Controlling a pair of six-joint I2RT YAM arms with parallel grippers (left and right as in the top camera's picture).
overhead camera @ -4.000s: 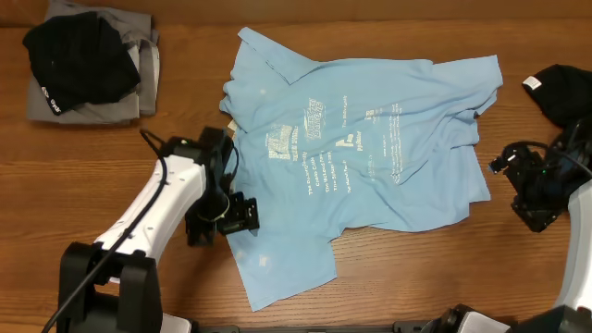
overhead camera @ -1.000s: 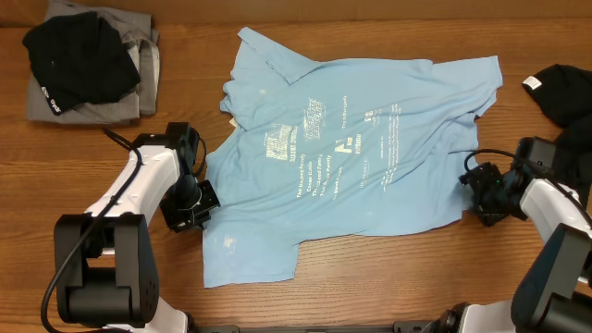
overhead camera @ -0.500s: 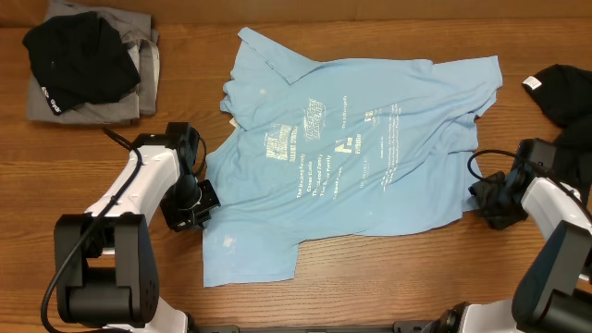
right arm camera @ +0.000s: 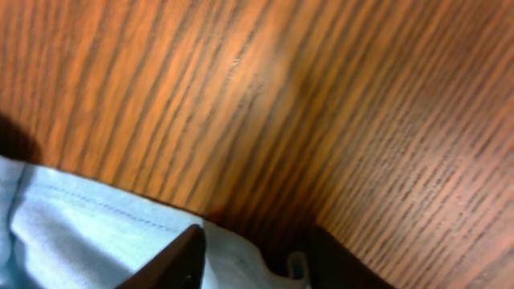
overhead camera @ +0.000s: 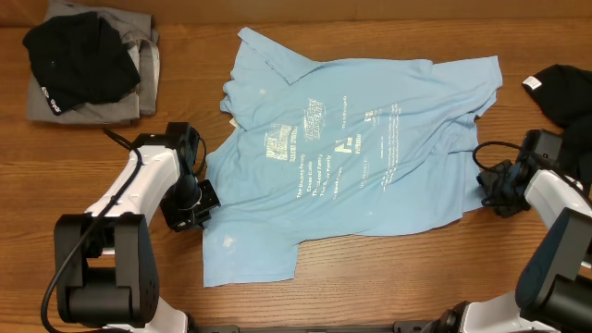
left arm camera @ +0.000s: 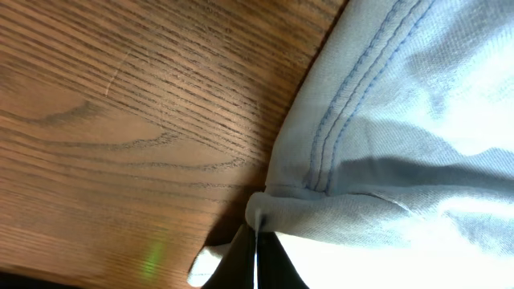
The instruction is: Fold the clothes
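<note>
The clothes' light-blue T-shirt (overhead camera: 351,139) lies spread back-up mid-table, small white print showing. My left gripper (overhead camera: 196,202) sits at its left edge. In the left wrist view this gripper (left arm camera: 257,241) is shut on the stitched hem of the shirt (left arm camera: 418,120). My right gripper (overhead camera: 492,190) rests low at the shirt's right edge. In the right wrist view its fingers (right arm camera: 181,257) stand apart, and a curled fold of the shirt (right arm camera: 72,225) lies between them, the right gripper (right arm camera: 265,261) open around it.
A black garment (overhead camera: 79,55) lies on a folded grey one (overhead camera: 129,97) at the back left. Another black garment (overhead camera: 564,92) with a white label sits at the right edge, close behind my right arm. Bare wood table (overhead camera: 416,277) runs along the front.
Four seconds ago my left gripper was open; it has since shut on the shirt's left edge and pulled it left. Over the last second my right gripper slid right and its jaws narrowed.
</note>
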